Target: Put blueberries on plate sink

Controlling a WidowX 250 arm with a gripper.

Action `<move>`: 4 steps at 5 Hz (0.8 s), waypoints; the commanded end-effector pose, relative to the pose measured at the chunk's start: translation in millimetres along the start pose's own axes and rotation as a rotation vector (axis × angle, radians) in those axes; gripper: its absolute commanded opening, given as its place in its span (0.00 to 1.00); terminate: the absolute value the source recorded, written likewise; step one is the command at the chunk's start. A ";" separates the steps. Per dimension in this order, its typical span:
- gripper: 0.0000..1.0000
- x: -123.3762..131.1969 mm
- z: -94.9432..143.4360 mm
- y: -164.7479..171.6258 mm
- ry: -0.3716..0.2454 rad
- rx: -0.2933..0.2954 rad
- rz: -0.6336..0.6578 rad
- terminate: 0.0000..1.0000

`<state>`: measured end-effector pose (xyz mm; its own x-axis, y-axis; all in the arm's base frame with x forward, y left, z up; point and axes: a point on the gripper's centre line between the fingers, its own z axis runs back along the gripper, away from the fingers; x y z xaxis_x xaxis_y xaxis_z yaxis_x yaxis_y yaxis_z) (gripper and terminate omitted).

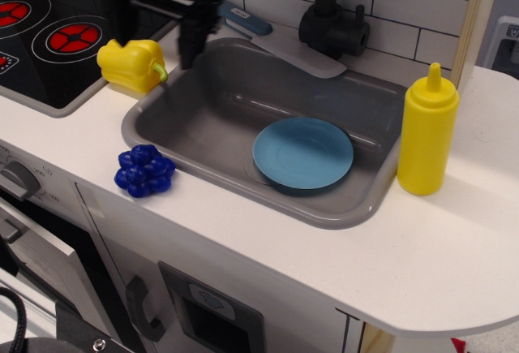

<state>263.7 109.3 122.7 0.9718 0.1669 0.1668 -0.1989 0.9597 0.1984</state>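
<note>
1. I start at the far left: the black stovetop (61, 40) is set into the white counter (389, 256), with red ring burners showing. No brand, label or readable writing appears on it or anywhere else in my feed.
2. Below the counter edge on the left I see a grey knob (18, 181) on the white cabinet front, and lower down a dark handle (139, 308).
3. The gripper (154, 32) hangs above the yellow pepper (131, 64). It is motion-blurred, but its two dark fingers stand spread apart with nothing between them: one over the pepper's left side, the other over the sink's back-left corner.
4. The blueberries (144, 170) lie on the counter, in front of the pepper and just beside the left rim of the sink (203, 97). They are not touching the gripper and are well apart from the plate.
5. The grey sink sits in the counter. A blue-handled utensil (280, 40) rests along its back rim, below the black faucet (331, 20).
6. The light-blue plate (303, 153) lies flat on the sink floor, toward the right side, with nothing on it.
7. A yellow squeeze bottle (426, 132) stands upright on the counter just right of the sink.
8. Behind everything runs a white tiled wall (405, 0), with a pale wooden post (478, 16) at the right.
</note>
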 end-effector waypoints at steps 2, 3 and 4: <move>1.00 -42.9 2.6 3.9 0.001 -0.050 -0.126 0.00; 1.00 -55.5 -10.7 -2.9 0.025 -0.059 -0.120 0.00; 1.00 -64.4 -24.8 -6.5 0.008 -0.046 -0.143 0.00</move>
<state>201.6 94.1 76.0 0.9948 0.0360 0.0951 -0.0508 0.9862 0.1579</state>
